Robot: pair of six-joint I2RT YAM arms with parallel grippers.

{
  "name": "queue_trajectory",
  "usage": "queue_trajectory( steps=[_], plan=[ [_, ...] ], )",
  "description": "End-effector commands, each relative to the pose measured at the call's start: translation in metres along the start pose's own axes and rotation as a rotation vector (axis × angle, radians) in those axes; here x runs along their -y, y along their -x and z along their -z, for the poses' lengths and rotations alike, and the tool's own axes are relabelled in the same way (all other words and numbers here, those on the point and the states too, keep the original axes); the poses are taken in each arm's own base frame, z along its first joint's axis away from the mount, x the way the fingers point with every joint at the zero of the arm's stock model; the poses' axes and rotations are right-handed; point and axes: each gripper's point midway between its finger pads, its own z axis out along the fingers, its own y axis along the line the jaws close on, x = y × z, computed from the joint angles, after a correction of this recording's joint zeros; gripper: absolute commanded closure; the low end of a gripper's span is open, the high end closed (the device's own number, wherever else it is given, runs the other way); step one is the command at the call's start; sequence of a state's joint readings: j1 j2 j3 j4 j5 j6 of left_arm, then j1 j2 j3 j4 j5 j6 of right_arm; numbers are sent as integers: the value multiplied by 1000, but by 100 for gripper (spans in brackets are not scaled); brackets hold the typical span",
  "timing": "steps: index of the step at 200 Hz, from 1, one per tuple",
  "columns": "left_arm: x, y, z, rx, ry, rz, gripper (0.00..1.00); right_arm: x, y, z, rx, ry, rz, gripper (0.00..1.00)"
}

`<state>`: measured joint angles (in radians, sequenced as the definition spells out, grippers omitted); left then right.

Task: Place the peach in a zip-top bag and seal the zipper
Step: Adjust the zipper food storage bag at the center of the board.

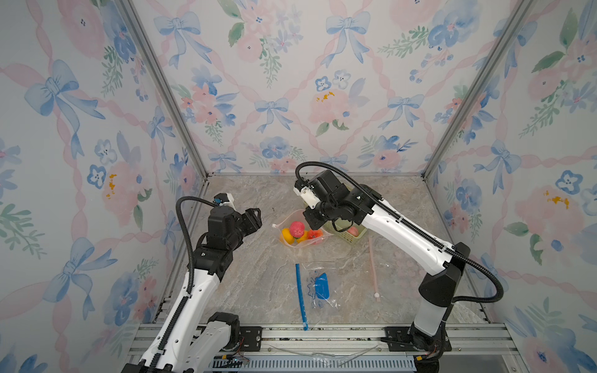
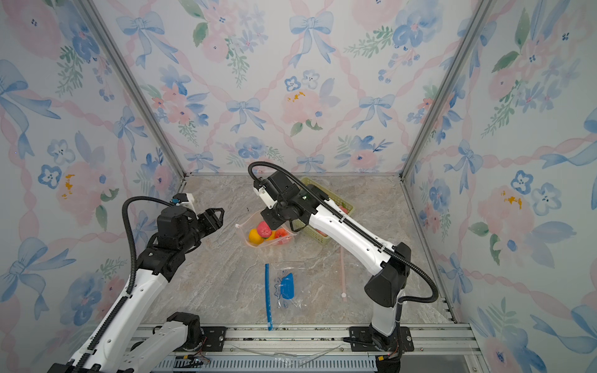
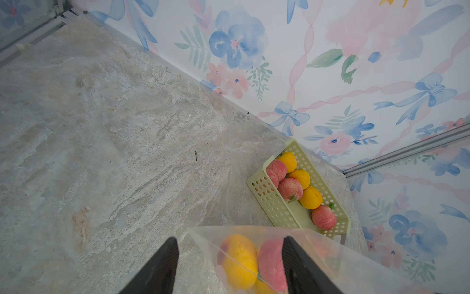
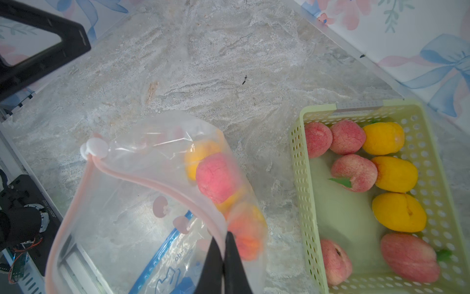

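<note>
peaches (image 4: 216,175) in bag (image 4: 132,224), zipper (image 4: 152,180) unsealed. right gripper (image 4: 225,236) pinches rim; left gripper (image 3: 229,238) open, empty. next: left takes slider (image 4: 95,150), zips.

**Bag rim pinched by the right tool**

The zip-top bag (image 4: 122,203) is gripped at its pink zipper track (image 4: 142,178) by the closed right tool (image 4: 223,243), and its mouth is seen gaping. A pink peach (image 4: 216,178) and yellow fruit (image 4: 201,152) are contained inside. Nearby on the worktop (image 4: 229,63), a green basket (image 4: 296,157) is filled with loose peaches (image 4: 353,173).
</note>
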<state>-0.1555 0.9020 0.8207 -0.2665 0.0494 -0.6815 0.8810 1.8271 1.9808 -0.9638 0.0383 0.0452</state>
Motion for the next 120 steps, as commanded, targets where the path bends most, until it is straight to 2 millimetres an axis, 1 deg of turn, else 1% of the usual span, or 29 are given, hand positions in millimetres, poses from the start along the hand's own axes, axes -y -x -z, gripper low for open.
queue_trajectory(
  steps=[1,14,20,22,26,39,46,48,52,70,101,120],
  plan=[
    [2,15,2,96,-29,-22,31,7,-3,33,19,-12,73,100],
    [1,15,1,121,-40,-38,30,13,-7,40,22,-21,92,100],
    [5,20,3,143,-54,-43,30,14,-8,43,24,-22,95,100],
    [-1,12,-1,129,-45,-46,30,16,-9,44,25,-23,95,100],
    [-3,9,-2,130,-44,-51,30,17,-10,46,27,-25,95,100],
    [-5,9,-4,153,-51,-62,30,22,-15,51,32,-18,94,100],
    [-6,9,-5,166,-55,-71,30,24,-19,48,23,-11,93,100],
    [-6,9,-6,169,-56,-74,30,24,-18,56,41,-9,94,100],
    [-6,9,-6,178,-60,-81,29,25,-18,60,52,-2,93,100],
    [-7,7,-8,210,-80,-116,29,27,-26,64,69,29,103,100],
    [7,4,-8,259,-192,-195,28,36,-33,74,127,69,99,100],
    [22,-3,-8,270,-289,-271,28,41,-37,83,156,87,92,100]
  ],
)
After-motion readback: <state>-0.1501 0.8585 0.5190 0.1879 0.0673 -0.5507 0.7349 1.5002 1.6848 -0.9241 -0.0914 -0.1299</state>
